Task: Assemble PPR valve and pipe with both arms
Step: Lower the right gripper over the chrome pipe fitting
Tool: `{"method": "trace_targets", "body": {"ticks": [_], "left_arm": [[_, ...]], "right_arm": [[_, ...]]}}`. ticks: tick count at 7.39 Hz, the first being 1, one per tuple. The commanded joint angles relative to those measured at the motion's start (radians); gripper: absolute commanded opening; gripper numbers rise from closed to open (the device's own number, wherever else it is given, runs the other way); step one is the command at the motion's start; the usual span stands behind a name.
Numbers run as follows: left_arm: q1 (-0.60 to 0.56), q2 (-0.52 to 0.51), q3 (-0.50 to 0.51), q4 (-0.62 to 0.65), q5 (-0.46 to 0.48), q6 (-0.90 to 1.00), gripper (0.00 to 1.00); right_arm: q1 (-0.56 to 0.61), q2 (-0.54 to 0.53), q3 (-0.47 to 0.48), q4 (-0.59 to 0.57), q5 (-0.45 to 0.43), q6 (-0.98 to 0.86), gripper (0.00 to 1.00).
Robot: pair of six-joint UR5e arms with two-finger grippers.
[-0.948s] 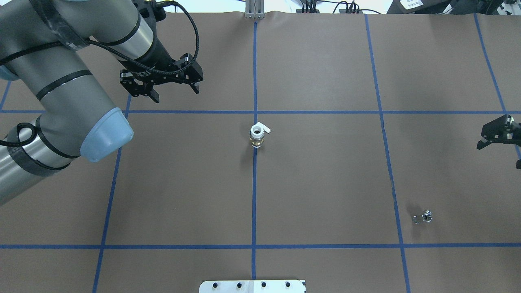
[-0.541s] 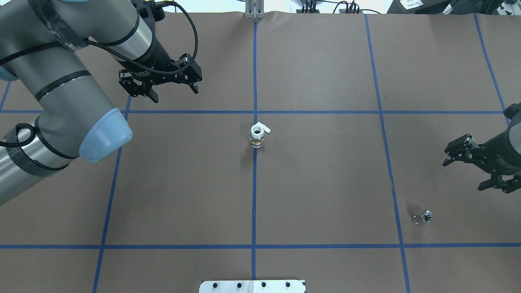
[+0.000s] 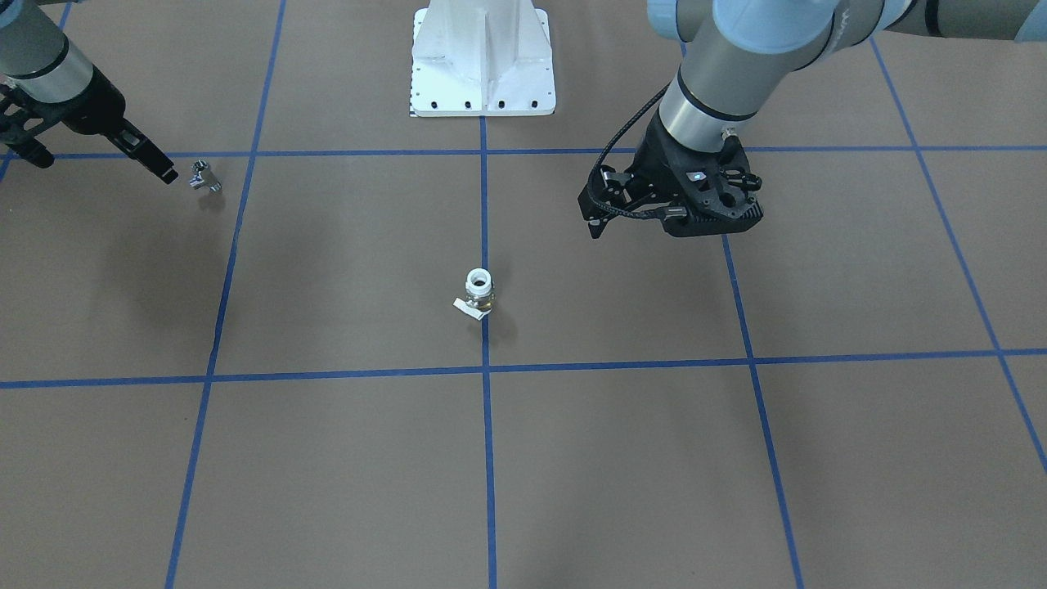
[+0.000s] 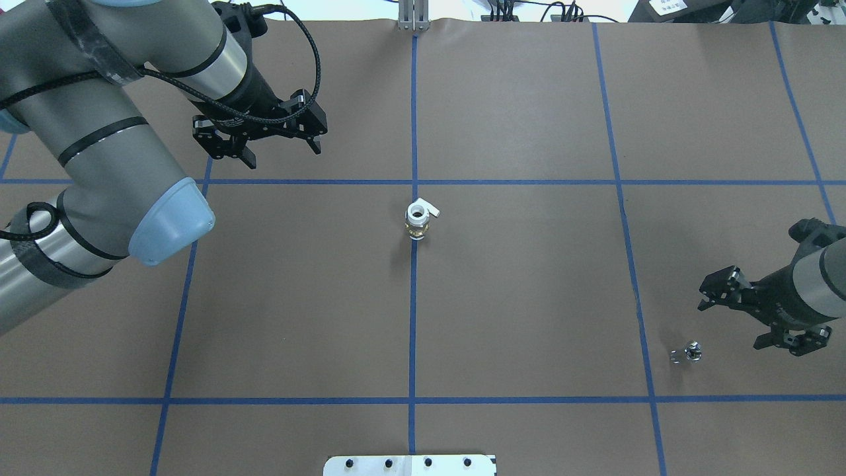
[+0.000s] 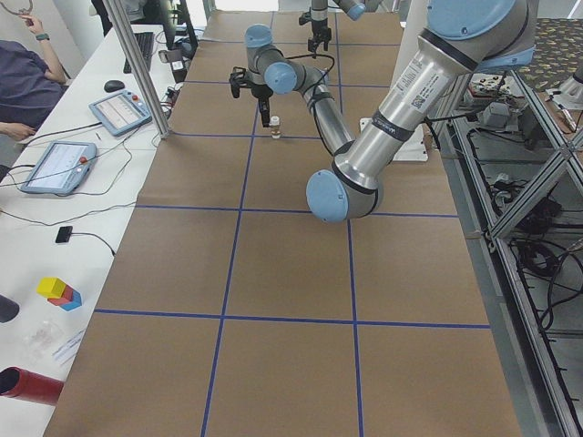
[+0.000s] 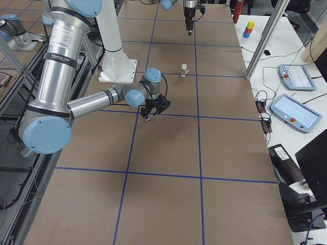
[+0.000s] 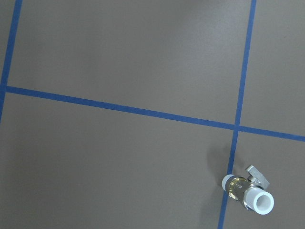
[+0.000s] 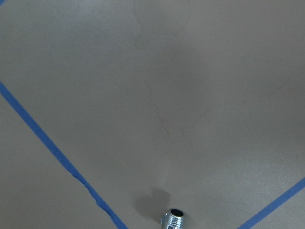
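A short white pipe (image 4: 417, 220) stands upright mid-counter (image 4: 529, 297) on a blue tape line (image 4: 412, 317). Its hollow end faces up, a brass nut rings its lower part, and a small white tag sticks out. The tiny shiny chrome PPR valve (image 4: 687, 354) stands upright toward the robot's right. The right gripper (image 4: 731, 325) hovers just beside it, jaws spread, empty. The left gripper (image 4: 283, 153), also spread, hangs well apart from the pipe.
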Motion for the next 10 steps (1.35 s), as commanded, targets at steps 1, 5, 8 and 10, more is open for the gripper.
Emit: {"method": "trace_targets", "body": {"ticks": [1,5,8,10], "left_arm": [[0.003,0.0,0.0,0.0,0.001,-0.001,1.0],[0.004,-0.001,0.006,-0.002,0.003,0.0,1.0],[0.004,-0.001,0.006,-0.002,0.003,0.0,1.0],[0.004,-0.001,0.006,-0.002,0.003,0.0,1.0]], "right_arm": [[-0.068,0.013,-0.004,0.008,-0.037,0.064,1.0],[-0.093,0.083,-0.076,0.008,-0.044,0.064,1.0],[-0.139,0.083,-0.091,0.008,-0.073,0.066,1.0],[-0.14,0.083,-0.091,0.008,-0.078,0.066,0.98]]}}
